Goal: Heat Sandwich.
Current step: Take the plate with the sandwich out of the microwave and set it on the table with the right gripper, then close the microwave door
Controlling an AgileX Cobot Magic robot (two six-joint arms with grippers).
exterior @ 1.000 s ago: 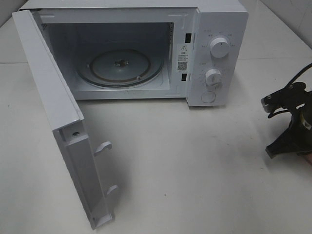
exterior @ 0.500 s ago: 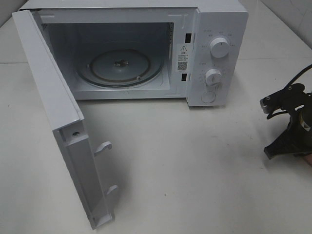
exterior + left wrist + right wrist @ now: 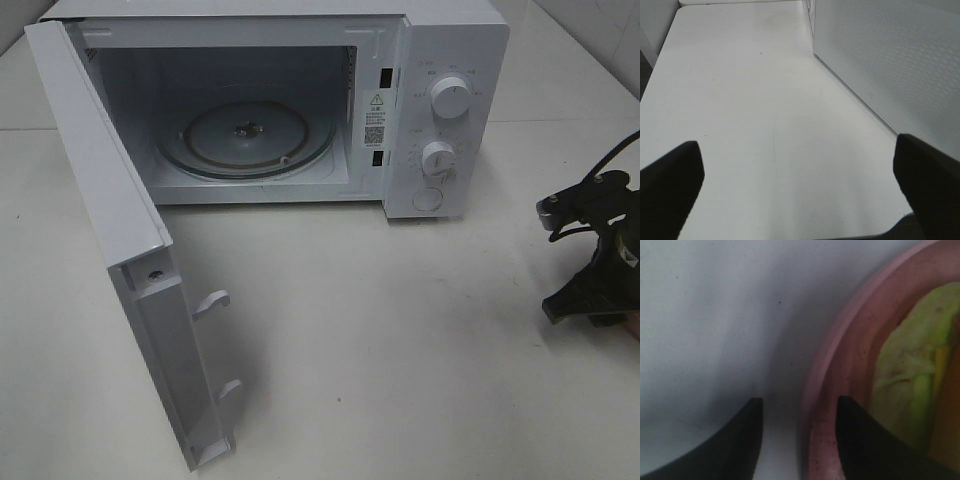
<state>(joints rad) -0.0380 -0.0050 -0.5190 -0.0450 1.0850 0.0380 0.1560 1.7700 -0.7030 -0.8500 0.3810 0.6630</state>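
Microwave (image 3: 300,100) label print illegibly small

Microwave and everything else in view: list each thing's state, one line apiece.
Microwave: interior empty.
Microwave door: swung wide open.
Glass turntable: in place, nothing on it.
Sandwich: lying on the plate, not yet in the microwave.
Pink plate: on the table, one finger of the right gripper inside its rim, the other outside.
Right gripper: jaws apart.
Left gripper: wide open, holding nothing.
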